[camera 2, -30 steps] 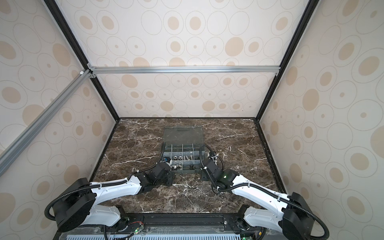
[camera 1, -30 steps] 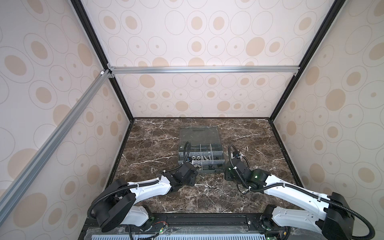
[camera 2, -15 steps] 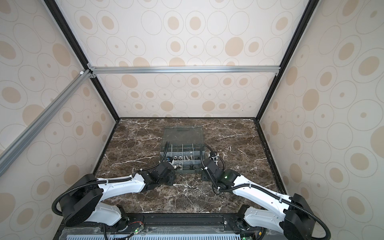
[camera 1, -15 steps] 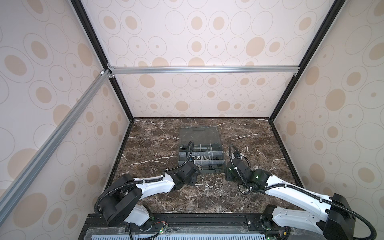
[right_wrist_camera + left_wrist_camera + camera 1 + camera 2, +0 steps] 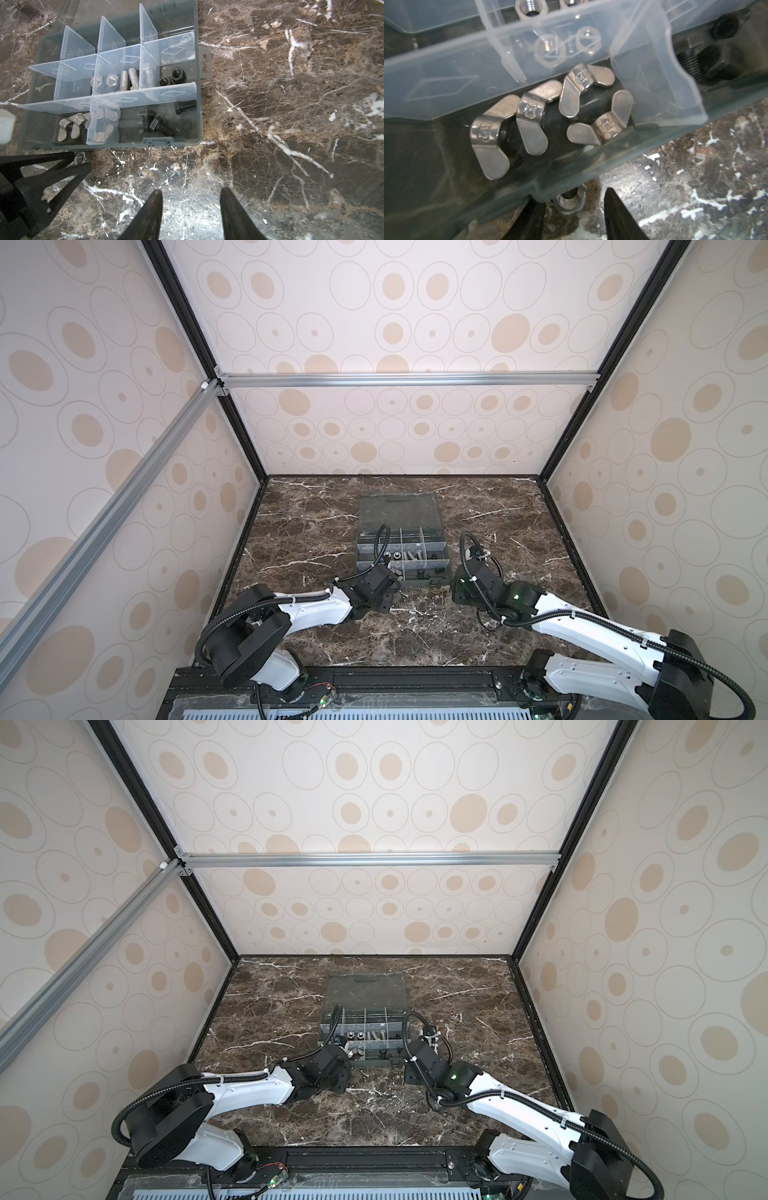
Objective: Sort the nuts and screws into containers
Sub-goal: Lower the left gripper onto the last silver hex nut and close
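A dark grey organizer box [image 5: 415,583] [image 5: 199,87] lies open on the marble, its containers split by pale dividers. A loose silver hex nut [image 5: 569,202] [image 5: 80,159] rests on the marble against the box's front wall. My left gripper [image 5: 572,199] [image 5: 392,580] is open around it, one finger on each side. Silver wing nuts [image 5: 583,91] fill the front-left compartment. Black screws [image 5: 160,124] lie in the front-right one, with silver screws [image 5: 128,80] and black nuts [image 5: 172,76] behind. My right gripper [image 5: 190,192] [image 5: 409,1073] is open over bare marble, holding nothing.
The clear lid [image 5: 397,510] lies flat behind the box. Patterned walls with black frame posts close in the marble floor [image 5: 498,531] on three sides. The left gripper [image 5: 80,160] shows at the right wrist view's edge, by the box's front corner.
The left arm has eased a little toward the box's front wall, its rear links swinging slightly right. The right arm and both grippers' openings are unchanged.
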{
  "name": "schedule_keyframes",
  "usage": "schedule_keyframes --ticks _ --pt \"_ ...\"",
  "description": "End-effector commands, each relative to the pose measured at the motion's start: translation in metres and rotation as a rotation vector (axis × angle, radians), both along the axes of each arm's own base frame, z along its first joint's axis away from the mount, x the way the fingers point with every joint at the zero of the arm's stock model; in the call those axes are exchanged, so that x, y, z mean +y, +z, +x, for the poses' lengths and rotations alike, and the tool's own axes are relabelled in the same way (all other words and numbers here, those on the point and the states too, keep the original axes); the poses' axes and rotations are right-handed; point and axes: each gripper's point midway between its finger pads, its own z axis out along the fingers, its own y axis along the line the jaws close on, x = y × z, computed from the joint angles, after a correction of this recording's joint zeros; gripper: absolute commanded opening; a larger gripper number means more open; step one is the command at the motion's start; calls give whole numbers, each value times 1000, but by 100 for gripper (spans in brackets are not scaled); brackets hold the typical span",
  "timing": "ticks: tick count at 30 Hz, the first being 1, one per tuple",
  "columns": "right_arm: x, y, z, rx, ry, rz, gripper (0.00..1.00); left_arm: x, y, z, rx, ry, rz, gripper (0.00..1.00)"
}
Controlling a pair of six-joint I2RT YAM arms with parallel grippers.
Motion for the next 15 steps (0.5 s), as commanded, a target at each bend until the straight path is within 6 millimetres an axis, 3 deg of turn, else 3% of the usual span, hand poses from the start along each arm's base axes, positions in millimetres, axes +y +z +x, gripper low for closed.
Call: schedule_keyframes --ticks 1,15 --pt "-10 -4 -3 7 -31 -16 49 -11 11 10 -37 -20 -5 47" --pt "-10 -6 -3 12 -33 -16 49 -13 5 12 -30 -45 38 45"
